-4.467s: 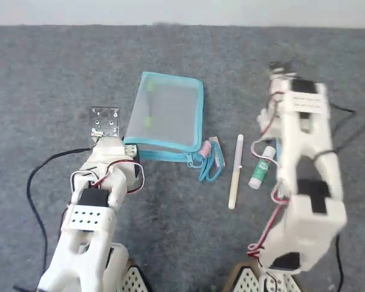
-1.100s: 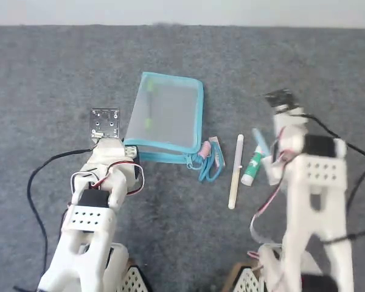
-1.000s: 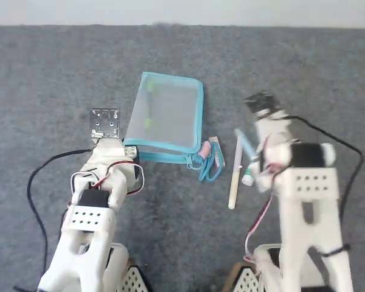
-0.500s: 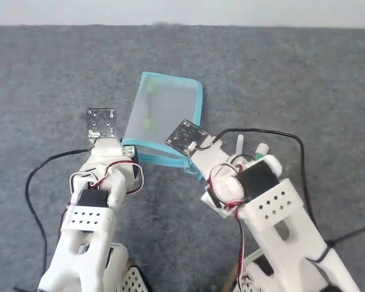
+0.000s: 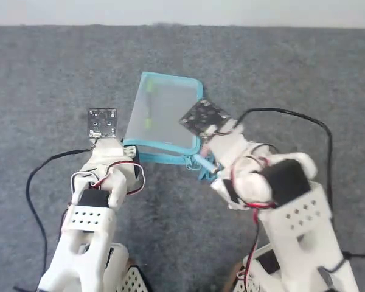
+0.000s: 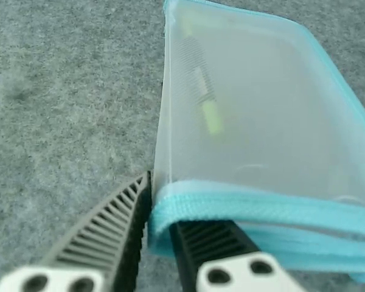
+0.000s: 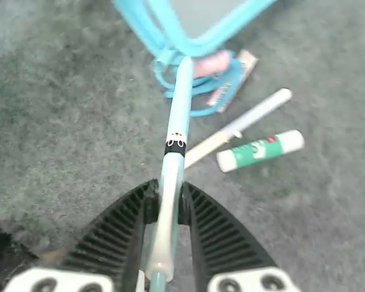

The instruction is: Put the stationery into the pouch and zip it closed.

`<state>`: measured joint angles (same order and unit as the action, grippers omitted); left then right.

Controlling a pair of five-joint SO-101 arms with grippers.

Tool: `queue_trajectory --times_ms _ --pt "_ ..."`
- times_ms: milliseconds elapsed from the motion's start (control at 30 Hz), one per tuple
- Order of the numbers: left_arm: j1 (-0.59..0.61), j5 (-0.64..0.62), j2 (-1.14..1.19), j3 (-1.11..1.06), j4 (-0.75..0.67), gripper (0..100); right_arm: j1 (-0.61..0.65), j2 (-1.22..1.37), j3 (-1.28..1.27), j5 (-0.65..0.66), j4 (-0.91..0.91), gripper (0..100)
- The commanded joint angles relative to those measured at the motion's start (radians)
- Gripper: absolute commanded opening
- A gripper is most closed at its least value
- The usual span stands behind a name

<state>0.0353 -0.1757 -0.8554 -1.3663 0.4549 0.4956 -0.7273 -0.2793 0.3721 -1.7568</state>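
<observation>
1 of 4 stationery bits in, by my count: yellow-green marker (image 6: 205,103) sits inside pouch (image 5: 164,115). Left gripper (image 6: 155,204) fingers clamped on pouch's near corner, pinning it. Right gripper (image 7: 166,198) fingers clamped on blue pen (image 7: 177,115), tip right at pouch's zipper edge, not in yet imo. Left to do: 1 white pen (image 7: 243,125) and 1 glue stick (image 7: 260,151) lying on table (image 7: 61,121) near pouch's zipper end, then zip. Totals: 1 pouch, 1 marker, 2 pens, 1 glue stick.
</observation>
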Motion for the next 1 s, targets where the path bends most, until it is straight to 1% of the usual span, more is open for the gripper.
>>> queue_trajectory --times_ms 0,33,233,333,500,633,800,967 --pt "0.005 -0.018 0.017 0.042 -0.014 1 -0.051 -0.058 0.025 0.041 -0.039 0.7" --pt "0.005 -0.018 0.017 0.042 -0.014 1 -0.048 -0.059 0.023 0.037 -0.038 0.7" --pt "0.003 -0.018 0.017 0.041 -0.014 1 0.067 -0.107 0.052 0.034 -0.038 0.7" --pt "0.003 -0.018 0.017 0.041 -0.014 1 0.124 -0.142 0.061 -0.005 -0.036 0.7" --pt "0.002 -0.018 0.017 0.041 -0.014 1 0.205 -0.085 0.060 -0.041 0.021 0.7" --pt "0.002 -0.018 0.017 0.041 -0.014 1 0.219 0.015 0.060 -0.043 0.096 0.7" --pt "0.002 -0.018 0.017 0.041 -0.014 1 0.214 0.136 0.064 -0.078 0.180 0.7" --pt "0.002 -0.018 0.017 0.039 -0.014 1 0.194 0.208 0.064 -0.132 0.306 0.7"
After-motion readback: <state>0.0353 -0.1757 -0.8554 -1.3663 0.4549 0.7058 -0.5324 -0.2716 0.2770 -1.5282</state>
